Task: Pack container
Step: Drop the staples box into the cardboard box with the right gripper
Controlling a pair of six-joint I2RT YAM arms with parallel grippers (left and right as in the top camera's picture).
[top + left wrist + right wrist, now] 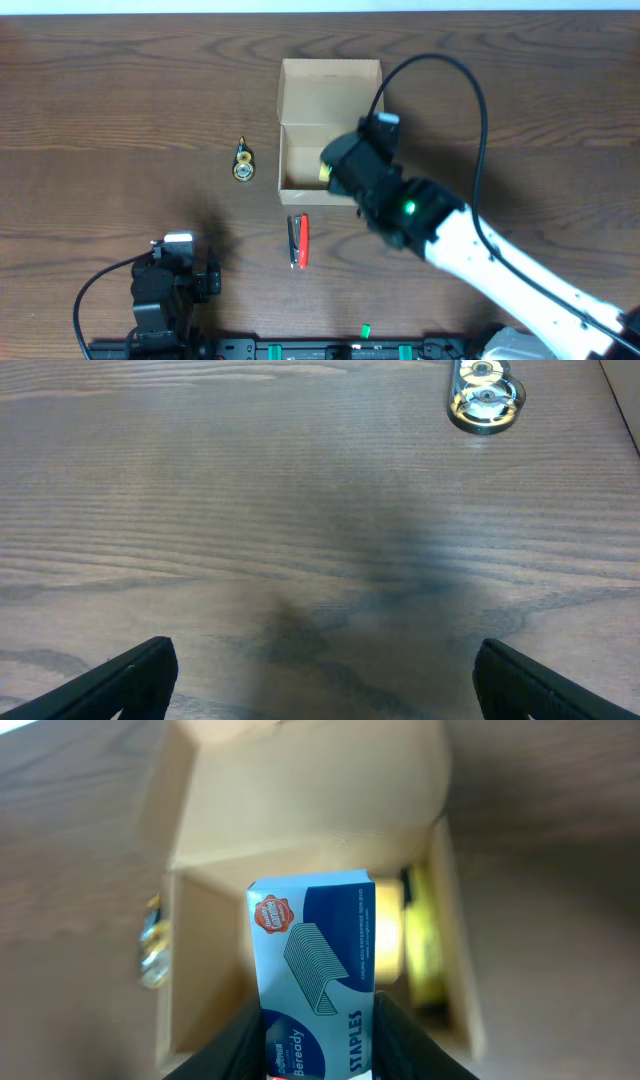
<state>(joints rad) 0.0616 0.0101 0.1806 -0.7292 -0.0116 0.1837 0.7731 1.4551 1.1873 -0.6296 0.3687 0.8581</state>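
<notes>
Two outside container (330, 90); stapler (299, 242), gold object (243, 163)

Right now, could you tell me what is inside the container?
A yellow item lies by one wall. The staples box in the right gripper hides the container floor beneath it.

Right arm (480, 245) reached out diagonally, wrist pitched down; right gripper (320, 1045) jaws clamped on a blue cardboard box of staples (318, 960). Left arm (160, 295) sat folded near its base; left gripper (325, 680) jaws spread wide.
</notes>
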